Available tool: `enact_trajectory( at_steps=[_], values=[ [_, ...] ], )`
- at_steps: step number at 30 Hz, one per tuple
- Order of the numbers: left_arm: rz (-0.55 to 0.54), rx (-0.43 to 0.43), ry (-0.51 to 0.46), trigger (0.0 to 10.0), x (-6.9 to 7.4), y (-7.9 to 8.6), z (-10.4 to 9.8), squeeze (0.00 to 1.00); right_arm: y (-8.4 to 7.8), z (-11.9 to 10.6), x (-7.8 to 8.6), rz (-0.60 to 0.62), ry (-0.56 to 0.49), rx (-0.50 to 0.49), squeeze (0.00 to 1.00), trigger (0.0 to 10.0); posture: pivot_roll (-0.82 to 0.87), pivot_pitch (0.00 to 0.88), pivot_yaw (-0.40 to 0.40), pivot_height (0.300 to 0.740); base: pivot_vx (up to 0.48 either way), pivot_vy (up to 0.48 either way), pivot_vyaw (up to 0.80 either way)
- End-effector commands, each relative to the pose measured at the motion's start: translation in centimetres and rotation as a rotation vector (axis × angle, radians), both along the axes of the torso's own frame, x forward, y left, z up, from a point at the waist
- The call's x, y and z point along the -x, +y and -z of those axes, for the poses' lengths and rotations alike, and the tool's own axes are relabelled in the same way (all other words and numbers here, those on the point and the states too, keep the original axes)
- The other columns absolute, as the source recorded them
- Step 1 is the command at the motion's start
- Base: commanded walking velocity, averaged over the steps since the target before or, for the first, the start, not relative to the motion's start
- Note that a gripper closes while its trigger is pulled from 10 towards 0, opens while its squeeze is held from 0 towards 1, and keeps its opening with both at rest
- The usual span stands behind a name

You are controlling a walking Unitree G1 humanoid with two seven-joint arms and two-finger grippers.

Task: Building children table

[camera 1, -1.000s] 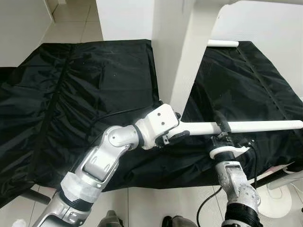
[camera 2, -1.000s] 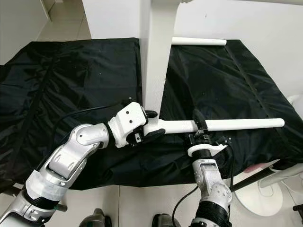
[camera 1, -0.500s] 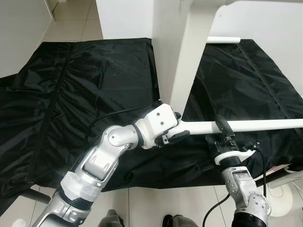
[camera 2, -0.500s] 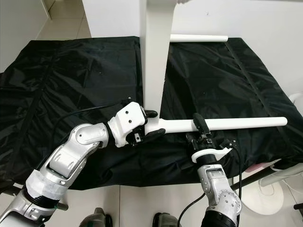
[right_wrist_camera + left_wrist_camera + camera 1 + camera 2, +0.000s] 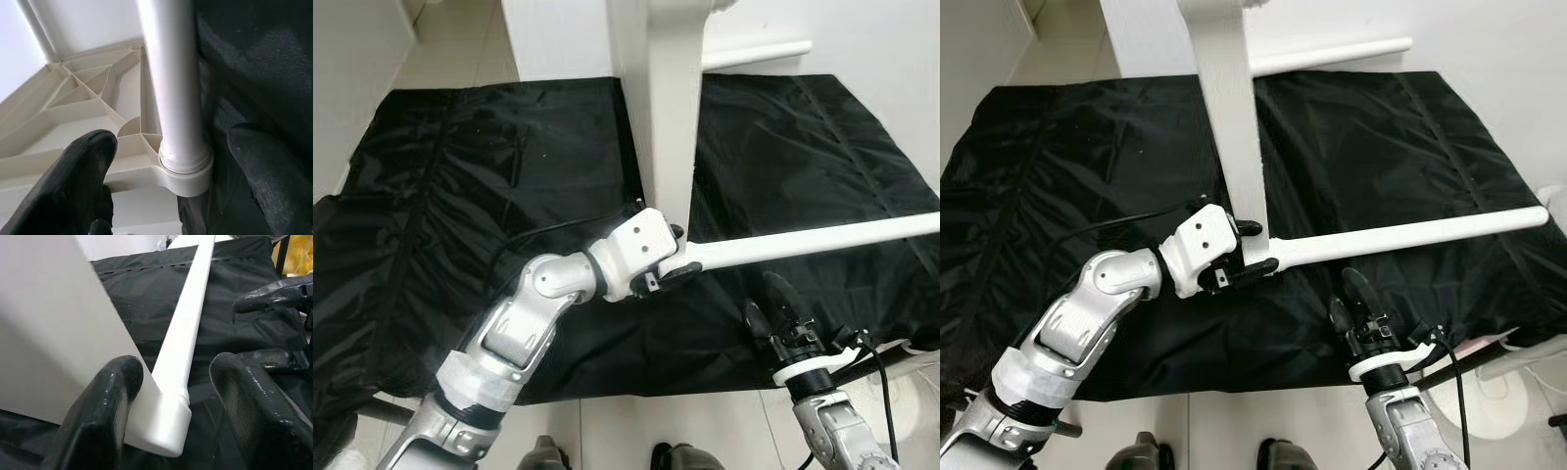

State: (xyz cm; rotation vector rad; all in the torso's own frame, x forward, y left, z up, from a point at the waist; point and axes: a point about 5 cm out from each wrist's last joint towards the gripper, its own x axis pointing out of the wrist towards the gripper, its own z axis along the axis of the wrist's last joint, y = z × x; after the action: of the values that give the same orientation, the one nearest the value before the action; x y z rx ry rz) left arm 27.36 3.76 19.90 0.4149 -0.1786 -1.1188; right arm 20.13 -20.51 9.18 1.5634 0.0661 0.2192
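A white children's table top (image 5: 661, 98) stands on edge on a black cloth (image 5: 489, 196). One white leg (image 5: 822, 238) sticks out of its near corner toward the right, its far end raised. My left gripper (image 5: 674, 257) is open around the base of that leg, where it meets the corner socket (image 5: 164, 423). My right gripper (image 5: 766, 299) hangs open just below the leg, touching nothing. The right wrist view looks up past the open fingers (image 5: 73, 181) at the leg's socket (image 5: 186, 169) and the ribbed underside. A second leg (image 5: 1332, 54) juts from the far corner.
The black cloth covers a low surface that ends just in front of me, with tile floor (image 5: 617, 431) below. A white wall (image 5: 862, 39) stands behind. A white round base (image 5: 1498, 392) and something pink (image 5: 1474, 345) sit at the cloth's right front corner.
My right gripper let go of the leg and dropped down toward me. The table tilted and the leg's free end rose. My left gripper stayed open around the leg's base.
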Motion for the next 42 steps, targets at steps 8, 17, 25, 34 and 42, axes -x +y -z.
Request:
enact_trajectory(
  at_steps=[8,17,25,34,42],
  values=[
    [-0.028,0.005,-0.016,10.0,-0.4,0.5,-0.4,0.00,1.5,1.5,1.9,0.024,-0.014,-0.120,0.00,10.0,-0.02,0.129,0.026,0.740,0.000,0.000,0.00],
    [0.078,-0.002,0.043,10.0,1.3,0.3,0.3,0.00,1.0,-1.9,3.3,-0.028,-0.274,0.025,0.00,10.0,-0.02,0.134,0.036,0.740,0.000,0.000,0.00],
    [0.226,0.050,0.157,10.0,4.1,0.6,0.6,0.00,1.3,-4.4,1.8,-0.045,-0.386,0.103,0.00,10.0,-0.01,0.127,0.033,0.740,0.000,0.000,0.00],
    [0.150,0.152,0.217,10.0,4.5,2.5,-0.3,0.00,1.0,-5.9,-0.1,-0.003,-0.446,0.193,0.00,10.0,0.00,0.114,0.015,0.740,0.000,0.000,0.00],
    [-0.177,0.249,0.135,10.0,3.1,5.2,-1.7,0.00,-0.6,-7.2,-2.1,0.144,-0.412,0.367,0.00,10.0,0.02,0.085,-0.004,0.740,0.000,0.000,0.00]
  ],
)
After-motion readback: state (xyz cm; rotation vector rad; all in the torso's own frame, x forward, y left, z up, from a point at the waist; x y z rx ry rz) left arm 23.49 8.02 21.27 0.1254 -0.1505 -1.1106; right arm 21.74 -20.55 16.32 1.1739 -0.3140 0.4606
